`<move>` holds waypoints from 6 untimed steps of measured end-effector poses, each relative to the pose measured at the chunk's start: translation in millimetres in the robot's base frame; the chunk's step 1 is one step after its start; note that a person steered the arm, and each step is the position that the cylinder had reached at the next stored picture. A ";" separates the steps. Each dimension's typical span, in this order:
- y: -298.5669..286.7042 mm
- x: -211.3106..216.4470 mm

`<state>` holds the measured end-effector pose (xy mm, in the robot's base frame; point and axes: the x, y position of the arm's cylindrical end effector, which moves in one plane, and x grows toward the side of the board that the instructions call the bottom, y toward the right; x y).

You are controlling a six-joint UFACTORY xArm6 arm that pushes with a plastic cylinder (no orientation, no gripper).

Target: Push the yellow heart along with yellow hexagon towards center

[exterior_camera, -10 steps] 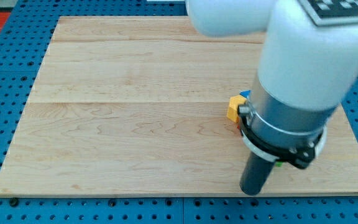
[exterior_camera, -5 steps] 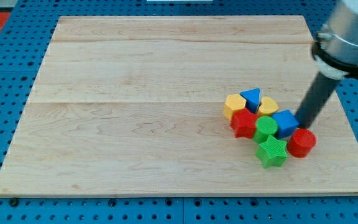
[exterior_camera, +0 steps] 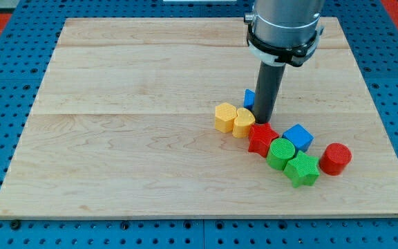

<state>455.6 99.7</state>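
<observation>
The yellow hexagon [exterior_camera: 224, 117] and the yellow heart [exterior_camera: 243, 122] lie side by side, touching, right of the board's centre. My tip [exterior_camera: 264, 122] stands just right of the heart, close against it. A blue block [exterior_camera: 249, 98], mostly hidden behind the rod, sits just above the heart. A red star [exterior_camera: 261, 139] lies right below my tip.
A blue cube [exterior_camera: 298, 137], a green cylinder [exterior_camera: 280, 153], a green star [exterior_camera: 302, 169] and a red cylinder [exterior_camera: 335, 158] cluster to the lower right. The wooden board [exterior_camera: 116, 124] lies on a blue pegboard. The arm's body [exterior_camera: 284, 24] hangs over the board's top.
My tip moved from the cluster's right side to its upper left. The yellow hexagon and heart have shifted left; the blue triangle moved left behind the rod, and the blue cube shifted slightly.
</observation>
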 end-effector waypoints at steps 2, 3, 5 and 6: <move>19.8 13.5; -15.3 13.5; -88.0 12.0; -85.3 1.4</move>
